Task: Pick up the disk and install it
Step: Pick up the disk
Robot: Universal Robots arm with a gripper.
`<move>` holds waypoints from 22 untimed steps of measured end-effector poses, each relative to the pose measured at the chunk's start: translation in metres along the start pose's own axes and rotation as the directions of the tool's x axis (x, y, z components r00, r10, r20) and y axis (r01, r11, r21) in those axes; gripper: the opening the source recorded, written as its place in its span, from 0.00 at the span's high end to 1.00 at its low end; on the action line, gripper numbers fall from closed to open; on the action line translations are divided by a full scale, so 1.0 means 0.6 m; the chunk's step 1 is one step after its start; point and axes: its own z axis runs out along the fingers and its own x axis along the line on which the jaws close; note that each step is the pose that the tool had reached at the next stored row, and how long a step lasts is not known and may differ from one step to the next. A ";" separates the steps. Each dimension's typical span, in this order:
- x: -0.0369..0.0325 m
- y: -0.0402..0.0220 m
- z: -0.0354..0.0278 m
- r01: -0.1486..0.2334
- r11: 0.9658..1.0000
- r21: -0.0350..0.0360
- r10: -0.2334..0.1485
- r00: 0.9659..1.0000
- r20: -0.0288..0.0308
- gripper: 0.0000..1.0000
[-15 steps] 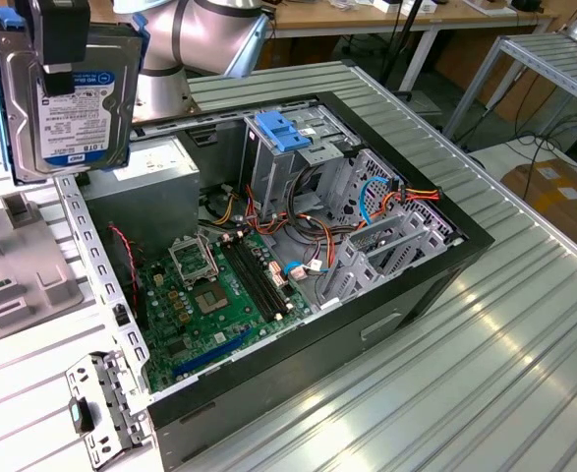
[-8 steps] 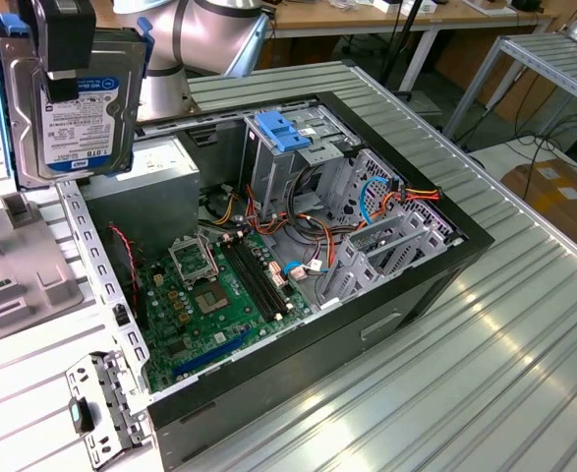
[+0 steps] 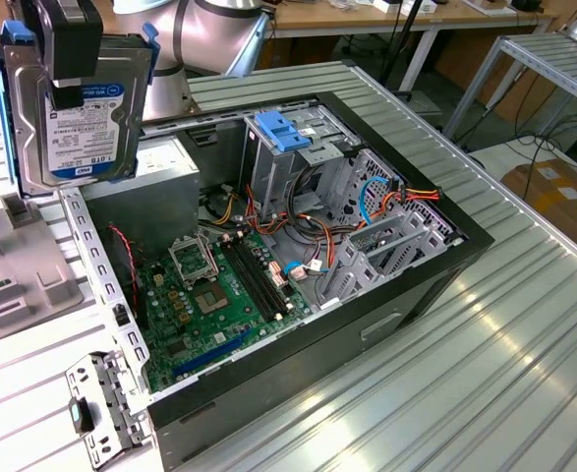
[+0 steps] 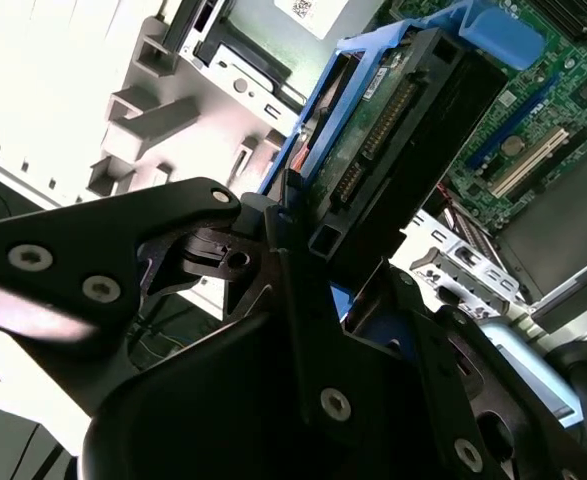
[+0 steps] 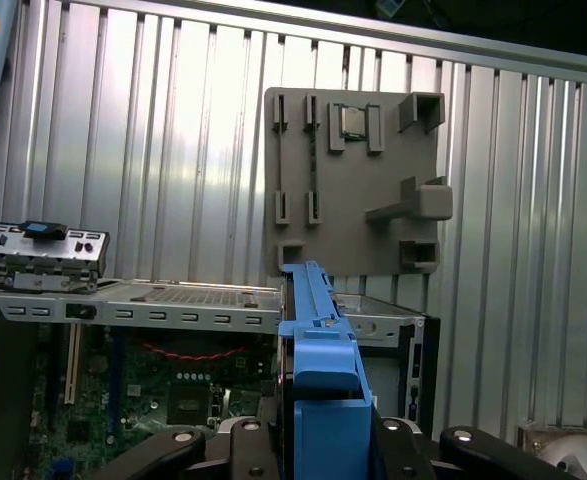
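The disk [image 3: 86,123], a metal hard drive with a white and blue label in a blue plastic carrier, hangs upright in the air at the exterior view's upper left. It is above the table and just outside the open computer case [image 3: 470,246]. My gripper [image 3: 72,84] is shut on it from above. In the second wrist view the disk [image 4: 393,140] shows edge-on with its connector row, clamped between the black fingers [image 4: 298,240]. In the first wrist view the disk's blue carrier edge [image 5: 318,370] rises from the gripper [image 5: 318,450].
The case lies open on a ribbed metal table [image 3: 485,374], showing the motherboard [image 3: 209,295], a grey power-supply box [image 3: 160,187] and a metal drive cage topped by a blue bracket [image 3: 283,133]. A grey fixture plate [image 5: 353,180] lies beside the case. A loose metal bracket [image 3: 101,408] rests near the front.
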 end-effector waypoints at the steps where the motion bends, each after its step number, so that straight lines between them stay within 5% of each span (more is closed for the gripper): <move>1: 0.002 0.000 0.000 0.000 1.000 0.000 0.000 1.000 0.000 0.64; 22: 0.050 -0.001 -0.005 0.000 1.000 0.000 0.000 1.000 0.000 0.64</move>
